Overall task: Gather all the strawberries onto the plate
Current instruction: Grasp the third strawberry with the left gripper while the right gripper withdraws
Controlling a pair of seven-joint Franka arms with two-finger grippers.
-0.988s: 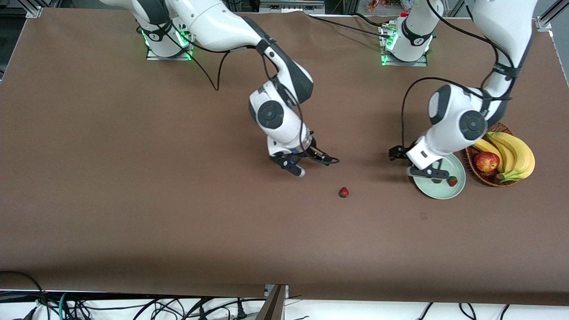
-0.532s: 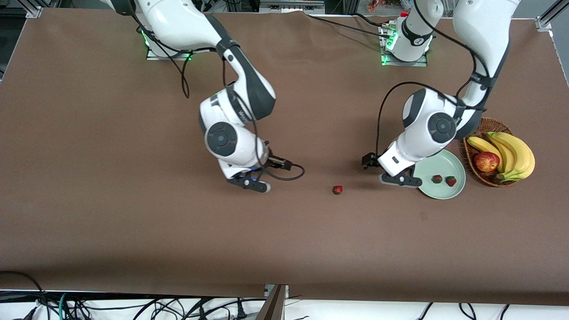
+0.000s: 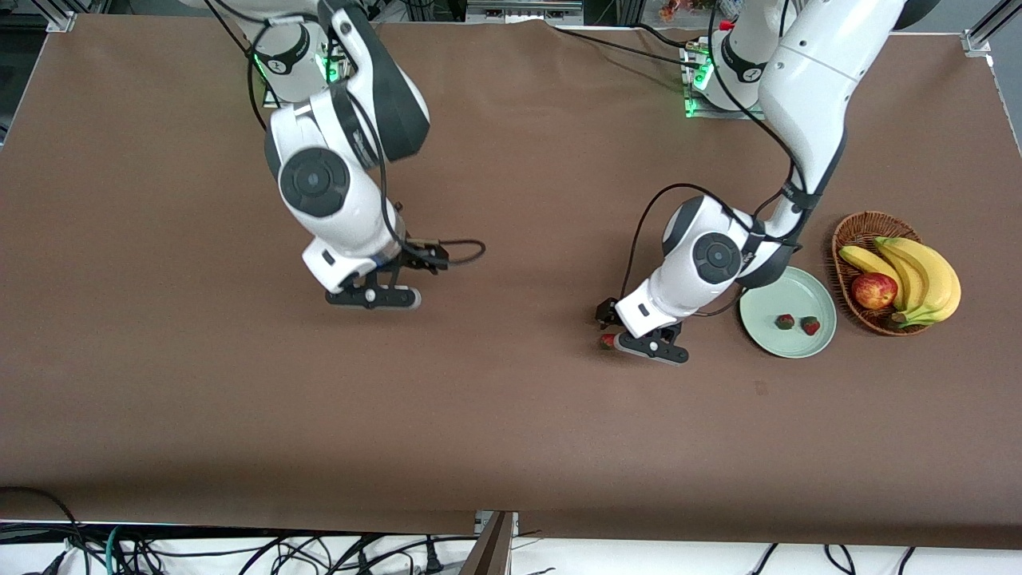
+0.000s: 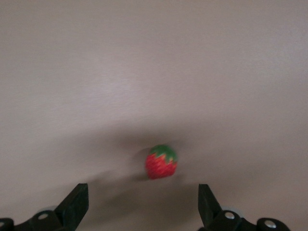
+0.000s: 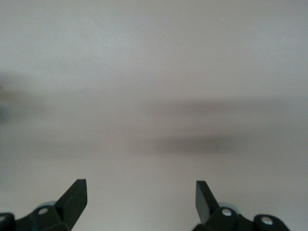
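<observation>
We count three strawberries: two (image 3: 786,321) (image 3: 812,326) lie in the plate (image 3: 762,319), one (image 4: 161,161) sits on the desk (image 3: 511,415) under our left tool (image 3: 645,348), fingers spread wide, while the right tool (image 3: 372,298) waits over bare desk, fingers also apart.

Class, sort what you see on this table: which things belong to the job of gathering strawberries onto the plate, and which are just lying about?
Part of the job:
- loose strawberry under the open left gripper
- two strawberries on the plate
- plate

Lying about:
- basket
- bananas
- apple
- right gripper, open over bare table
</observation>
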